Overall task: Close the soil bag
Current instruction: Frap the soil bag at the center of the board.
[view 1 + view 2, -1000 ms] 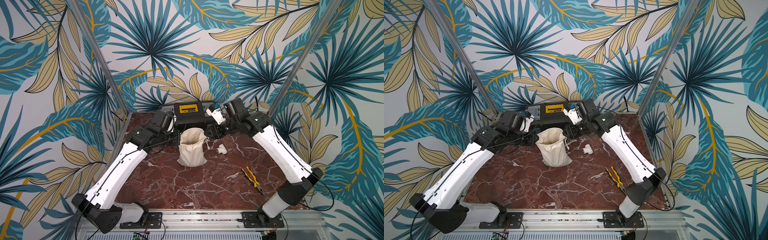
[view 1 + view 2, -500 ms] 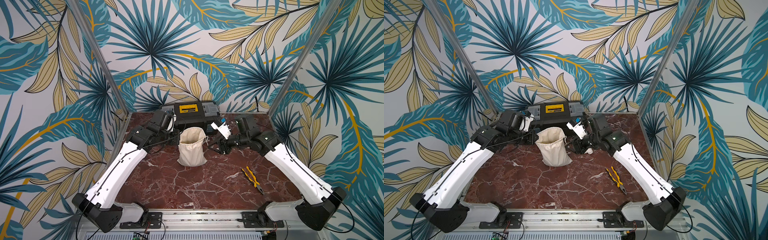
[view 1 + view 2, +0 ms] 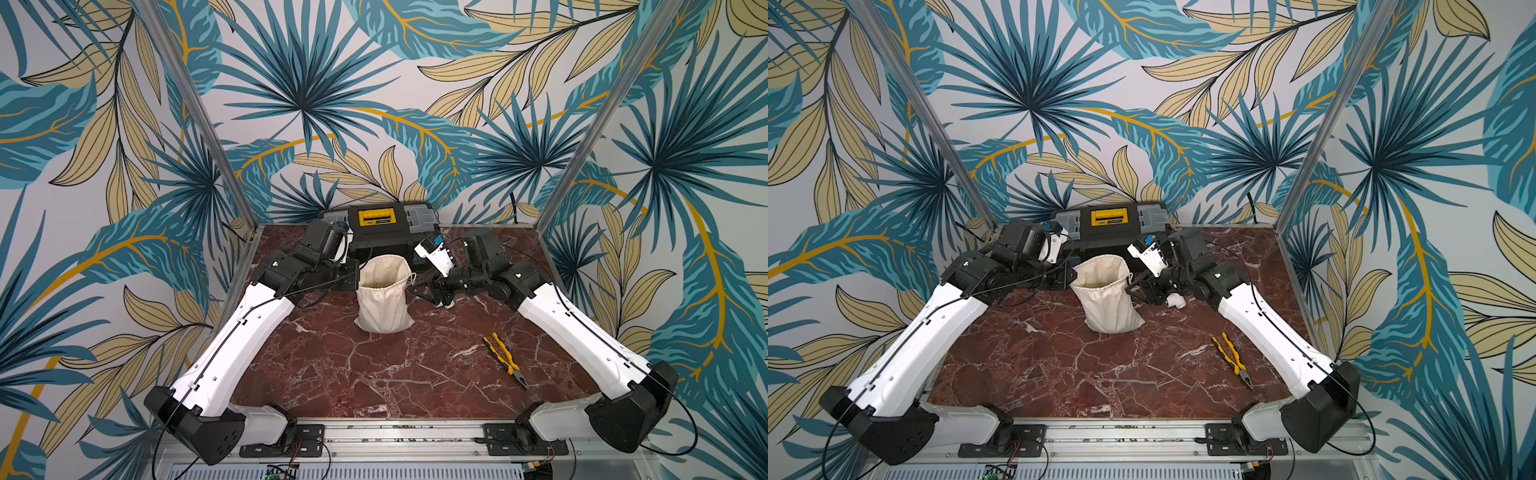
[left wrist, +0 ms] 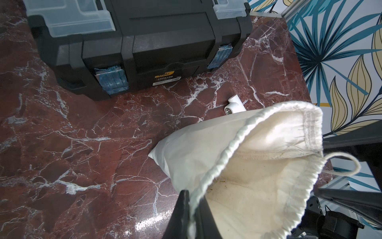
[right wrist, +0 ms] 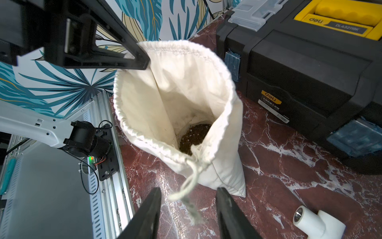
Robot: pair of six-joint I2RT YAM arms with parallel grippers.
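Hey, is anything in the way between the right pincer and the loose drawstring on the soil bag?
Nothing visible. The right pincer is open, and the drawstring of the soil bag dangles between its tips in the right wrist view. The white pipe fitting lies off to one side, clear of that path.

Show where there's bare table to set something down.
Bare marble between the soil bag and the front rail, bordered by the left arm and the pliers. Crowded at the back: toolbox, bag, pipe fitting, right arm.
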